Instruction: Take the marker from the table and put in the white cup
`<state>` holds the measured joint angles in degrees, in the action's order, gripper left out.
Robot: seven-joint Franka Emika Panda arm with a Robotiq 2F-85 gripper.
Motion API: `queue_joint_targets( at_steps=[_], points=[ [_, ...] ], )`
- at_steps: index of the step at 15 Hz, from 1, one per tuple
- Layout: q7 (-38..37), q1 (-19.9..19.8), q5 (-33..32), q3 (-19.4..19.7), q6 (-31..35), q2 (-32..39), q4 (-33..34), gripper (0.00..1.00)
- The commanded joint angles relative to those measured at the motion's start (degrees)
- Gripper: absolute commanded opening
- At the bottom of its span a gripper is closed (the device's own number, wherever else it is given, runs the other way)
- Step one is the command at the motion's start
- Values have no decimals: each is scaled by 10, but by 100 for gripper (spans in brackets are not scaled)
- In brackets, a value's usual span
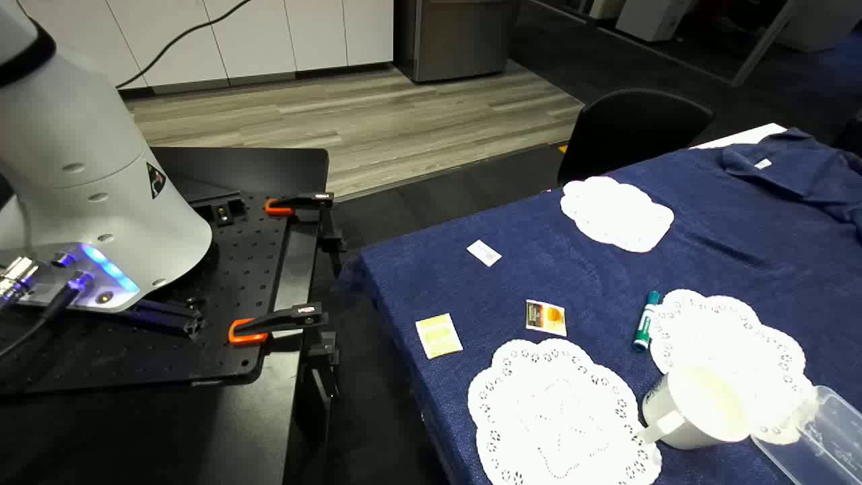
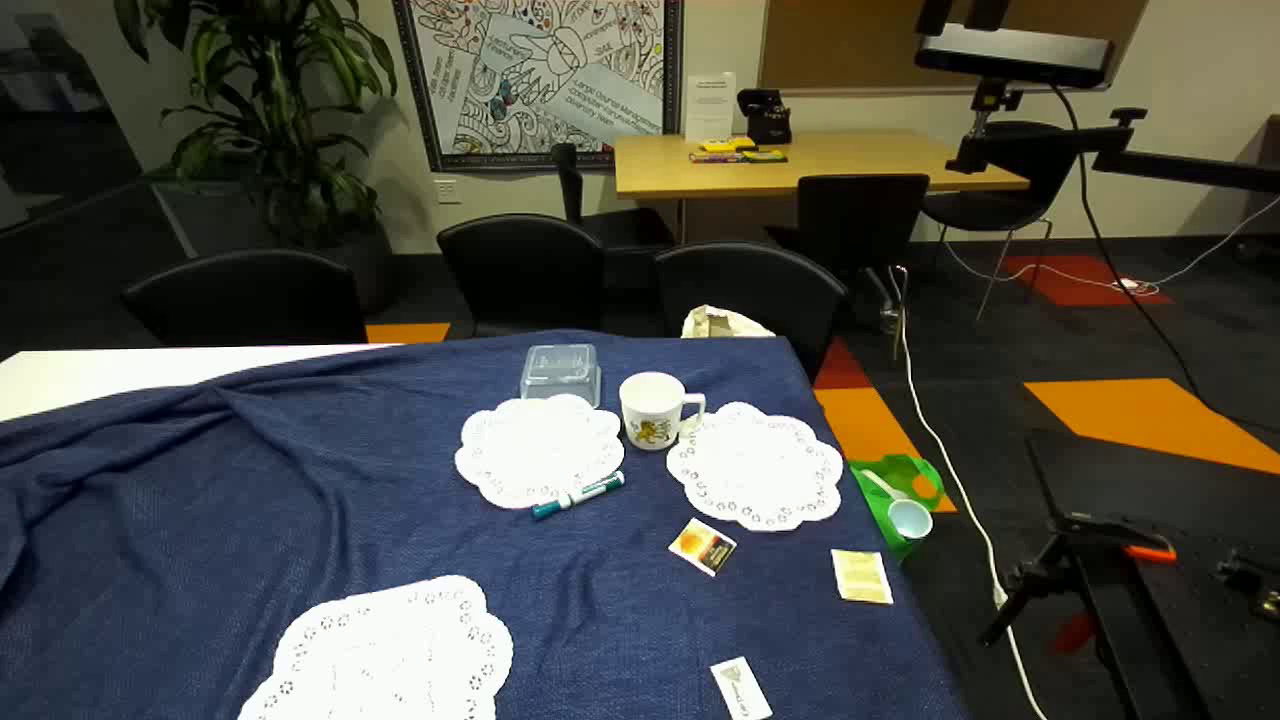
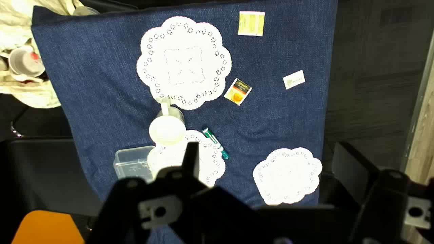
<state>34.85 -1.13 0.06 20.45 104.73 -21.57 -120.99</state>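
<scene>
The green and white marker [image 1: 645, 322] lies on the dark blue table [image 1: 586, 283], against the edge of a lace doily. The marker also shows in an exterior view [image 2: 578, 495] and in the wrist view [image 3: 215, 142]. The white cup [image 2: 652, 405] stands upright between two doilies, with a small yellow-brown picture on its side and its handle out to one side. The cup also shows in an exterior view [image 1: 693, 411] and the wrist view [image 3: 167, 128]. My gripper [image 3: 266, 149] is wide open and empty, well above the table. Neither exterior view shows the gripper.
A clear plastic container [image 2: 560, 375] is beside the cup. Doilies [image 2: 755, 465] lie flat on the cloth. A tea packet [image 2: 703, 546], a yellow packet [image 2: 861, 576] and a small white packet [image 2: 741, 688] lie around. A black workbench [image 1: 236, 269] carries orange clamps.
</scene>
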Motion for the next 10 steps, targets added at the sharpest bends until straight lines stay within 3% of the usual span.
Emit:
queue_joint_targets(
  at_steps=[1, 10],
  points=[
    [6, -18, 7, -15, -1, 3, 1, 100],
    [10, -12, -3, -36, 34, 12, 6, 100]
  ],
)
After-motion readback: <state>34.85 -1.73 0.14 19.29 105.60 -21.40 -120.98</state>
